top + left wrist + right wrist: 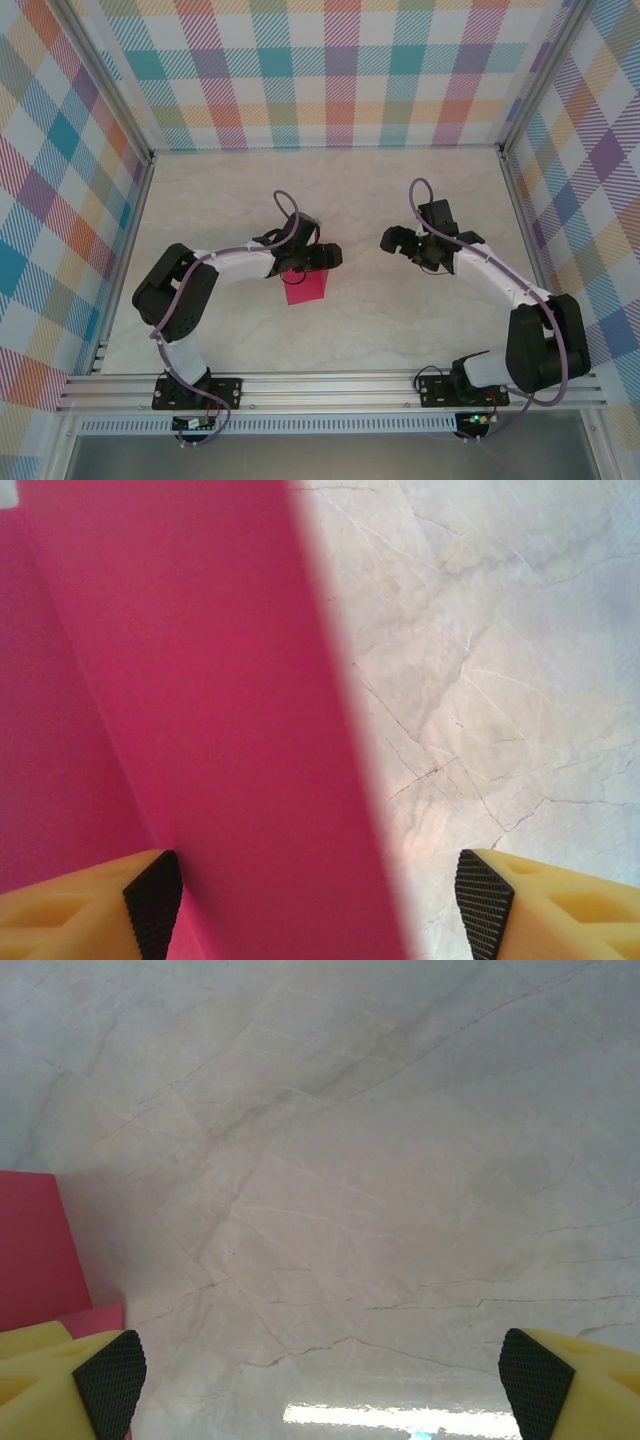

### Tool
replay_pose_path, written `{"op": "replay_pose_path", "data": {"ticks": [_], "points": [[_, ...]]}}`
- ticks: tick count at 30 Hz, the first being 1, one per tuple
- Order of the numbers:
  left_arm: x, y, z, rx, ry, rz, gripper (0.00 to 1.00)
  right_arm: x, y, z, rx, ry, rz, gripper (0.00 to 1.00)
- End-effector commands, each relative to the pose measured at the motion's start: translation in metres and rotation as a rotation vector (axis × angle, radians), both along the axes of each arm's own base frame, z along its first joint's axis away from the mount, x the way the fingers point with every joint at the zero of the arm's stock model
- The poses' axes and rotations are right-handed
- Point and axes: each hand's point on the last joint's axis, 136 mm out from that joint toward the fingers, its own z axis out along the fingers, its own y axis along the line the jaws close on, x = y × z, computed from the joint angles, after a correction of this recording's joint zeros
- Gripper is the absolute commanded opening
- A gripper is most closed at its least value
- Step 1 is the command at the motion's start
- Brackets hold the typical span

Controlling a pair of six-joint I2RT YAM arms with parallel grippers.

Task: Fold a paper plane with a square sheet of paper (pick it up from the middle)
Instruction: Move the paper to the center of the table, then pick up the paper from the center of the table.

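The crimson-pink sheet of paper (pixel 306 288) lies on the marble table just left of centre, partly under my left gripper (pixel 308 260). In the left wrist view the paper (pixel 200 700) covers the left half, with a crease running down it and a blurred right edge. My left gripper (pixel 320 905) is open above it; one pad (pixel 155 900) is over the paper, the other (pixel 485 905) over bare table. My right gripper (pixel 398 240) hovers to the right of the paper. It is open (pixel 322 1380) over bare marble, with the paper (pixel 35 1250) at its left edge.
The marble tabletop (pixel 400 320) is fenced by aluminium rails and plaid walls (pixel 320 70). Both arm bases sit on the near rail (pixel 330 385). The two grippers face each other about a hand's width apart.
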Motion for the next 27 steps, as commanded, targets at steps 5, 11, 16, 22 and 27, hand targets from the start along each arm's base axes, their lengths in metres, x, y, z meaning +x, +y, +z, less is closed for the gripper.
{"op": "replay_pose_path", "data": {"ticks": [5,11,16,22,27], "points": [[-0.007,0.024,0.046,-0.035,-0.091,0.052,0.81,-0.011,0.037,0.022,-0.026,-0.067,0.128,0.92],[-0.005,0.062,0.059,-0.064,-0.095,0.157,0.84,-0.028,0.078,0.017,-0.153,-0.100,0.248,0.89],[0.001,0.121,0.055,-0.036,-0.038,0.349,0.84,-0.039,0.128,0.010,-0.279,-0.121,0.377,0.83],[-0.009,0.200,0.050,-0.013,0.019,0.568,0.88,-0.044,0.190,-0.002,-0.508,-0.157,0.526,0.75],[-0.027,0.245,0.036,0.001,0.080,0.684,0.94,-0.038,0.210,-0.019,-0.657,-0.146,0.525,0.68]]}}
